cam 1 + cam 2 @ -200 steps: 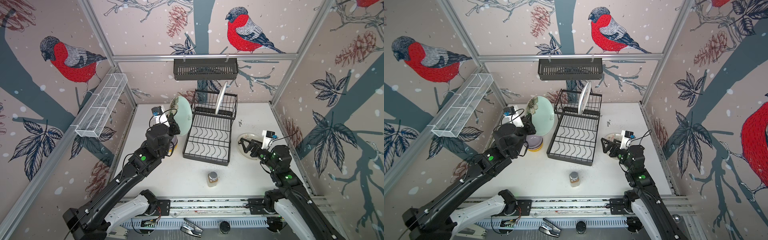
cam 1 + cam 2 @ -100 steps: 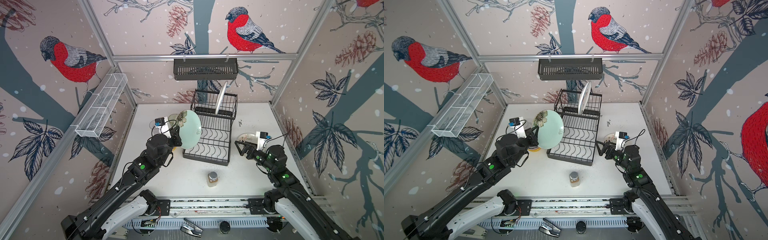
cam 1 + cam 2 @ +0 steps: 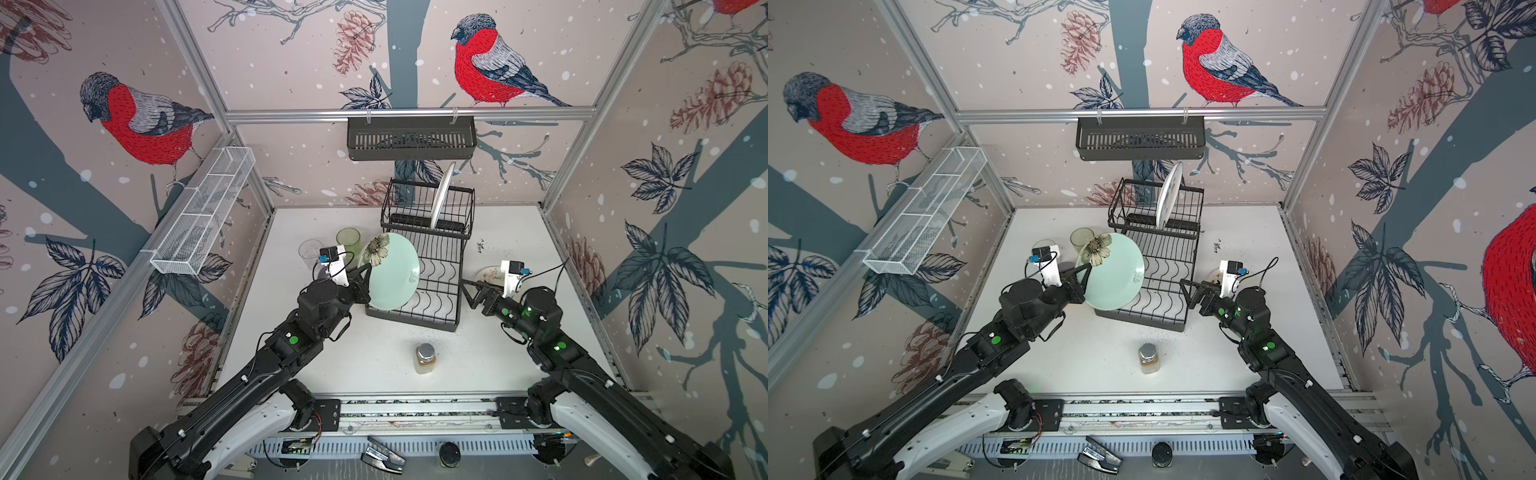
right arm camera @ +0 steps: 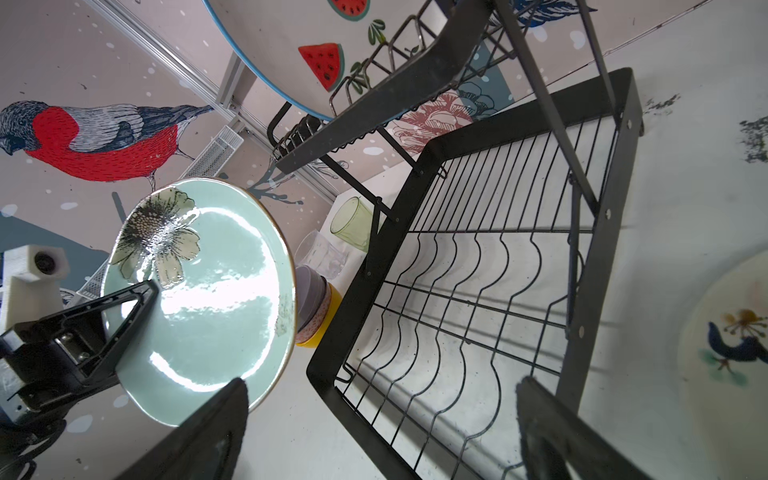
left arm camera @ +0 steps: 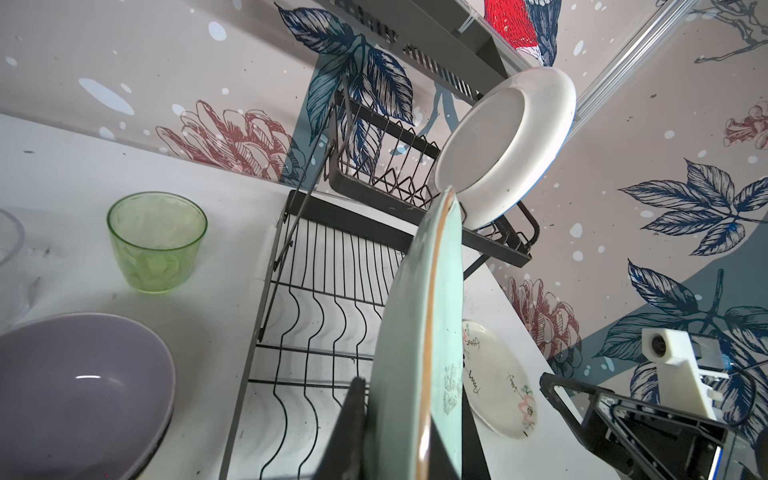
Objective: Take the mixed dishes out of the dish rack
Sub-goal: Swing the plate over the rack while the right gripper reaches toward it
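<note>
The left claw (image 3: 365, 277) is clamped on the rim of the pale green plate (image 3: 392, 272), which has a printed flower near its top edge. The claw holds the plate on edge and a little tilted, at the left side of the dish rack (image 3: 436, 286), over the rack's lower tier. The plate with watermelon slices (image 3: 441, 195) stands upright in the rack's raised rear tier. The right claw (image 3: 471, 293) hangs just right of the rack's front corner with its jaws spread wide and nothing between them. A white plate with a small floral print (image 3: 490, 274) lies flat on the worktop (image 3: 374, 353) to the right of the rack. To the left of the rack stand a green tumbler (image 3: 348, 240) and a clear tumbler (image 3: 309, 251), near a lilac bowl (image 5: 79, 386) stacked on a pink-patterned and a yellow one. A silver-capped jar of brown powder (image 3: 425, 357) stands in front of the rack.
</note>
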Controlling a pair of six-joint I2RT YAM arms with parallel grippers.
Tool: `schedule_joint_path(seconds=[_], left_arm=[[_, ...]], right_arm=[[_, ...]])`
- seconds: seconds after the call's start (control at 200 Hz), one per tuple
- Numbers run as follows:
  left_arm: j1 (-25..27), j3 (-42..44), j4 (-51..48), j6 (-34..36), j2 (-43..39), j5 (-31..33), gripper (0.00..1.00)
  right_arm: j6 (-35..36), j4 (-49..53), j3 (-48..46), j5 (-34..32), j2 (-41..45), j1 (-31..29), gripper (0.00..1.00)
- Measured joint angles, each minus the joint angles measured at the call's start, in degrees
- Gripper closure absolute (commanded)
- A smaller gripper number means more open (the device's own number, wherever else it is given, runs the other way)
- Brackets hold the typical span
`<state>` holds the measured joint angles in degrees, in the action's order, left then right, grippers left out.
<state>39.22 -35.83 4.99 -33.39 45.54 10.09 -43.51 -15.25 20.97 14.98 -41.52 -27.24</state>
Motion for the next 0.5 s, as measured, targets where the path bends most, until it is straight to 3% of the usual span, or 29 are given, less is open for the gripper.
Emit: schedule_joint_path(seconds=[0.21, 0.5], left_arm=[[-0.04, 4.57, 6.21, -2.21, 0.94, -4.20, 1.00], [-0.42, 7.85, 12.79, -2.14, -0.79, -3.85, 1.00]], right_arm=[[-0.02, -1.11, 1.20, -2.27, -2.27, -4.39, 0.00], [-1.33, -6.34, 1.33, -4.72, -7.91, -9.46, 0.01]])
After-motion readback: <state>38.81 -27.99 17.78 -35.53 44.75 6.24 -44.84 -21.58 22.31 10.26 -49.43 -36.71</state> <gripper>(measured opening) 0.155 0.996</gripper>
